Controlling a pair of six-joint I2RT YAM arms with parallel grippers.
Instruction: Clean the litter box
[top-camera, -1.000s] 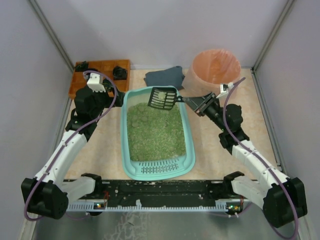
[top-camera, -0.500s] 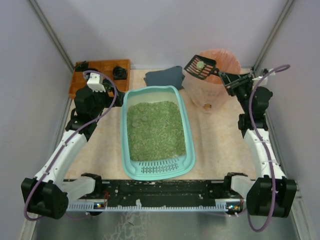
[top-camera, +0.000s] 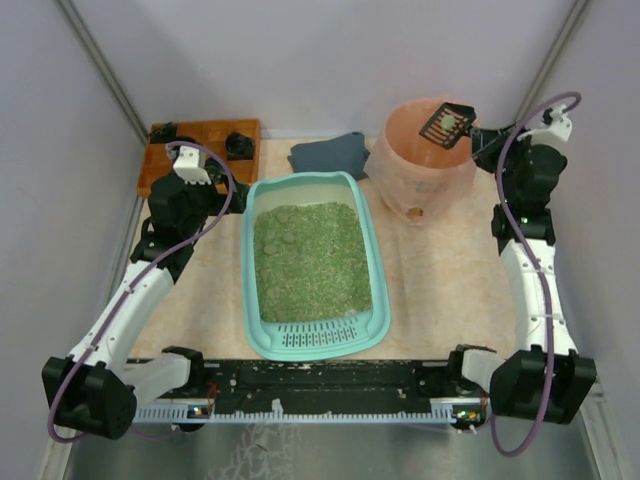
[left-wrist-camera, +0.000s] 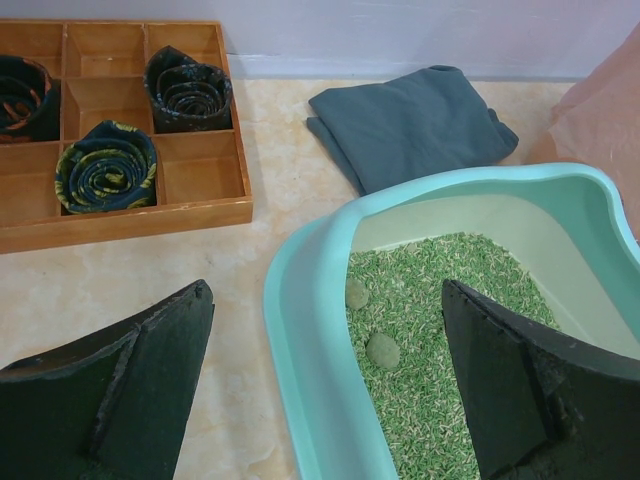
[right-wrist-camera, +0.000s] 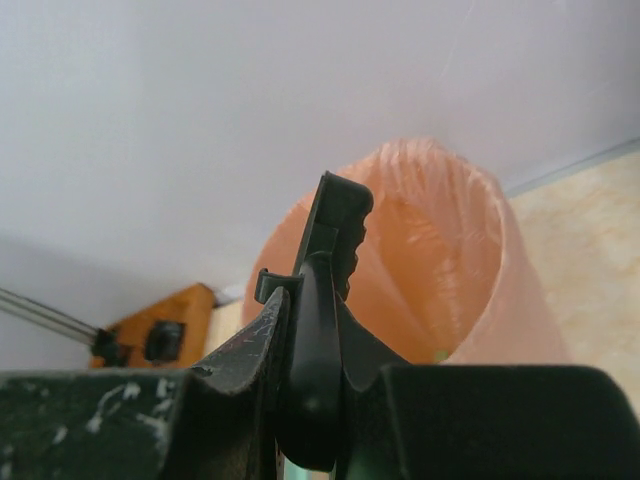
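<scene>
Scoop (top-camera: 437, 130), clamped in right jaws, carries clump (top-camera: 451, 122) over bin (top-camera: 420, 190); other clumps (left-wrist-camera: 382, 350) lie uncollected in litter box (top-camera: 255, 300); left jaws apart.

Over most of the litter box (top-camera: 312, 340) the way is open; right of it a broad strip of bare table (top-camera: 435, 290) reaches the right arm (top-camera: 528, 280); the left strip is narrower, under the left arm (top-camera: 135, 295). The far edge is crowded — wooden tray (top-camera: 205, 135), grey cloth (top-camera: 330, 153), bin (top-camera: 420, 185) in a row; the scoop (top-camera: 446, 124) hangs over the bin's mouth.
</scene>
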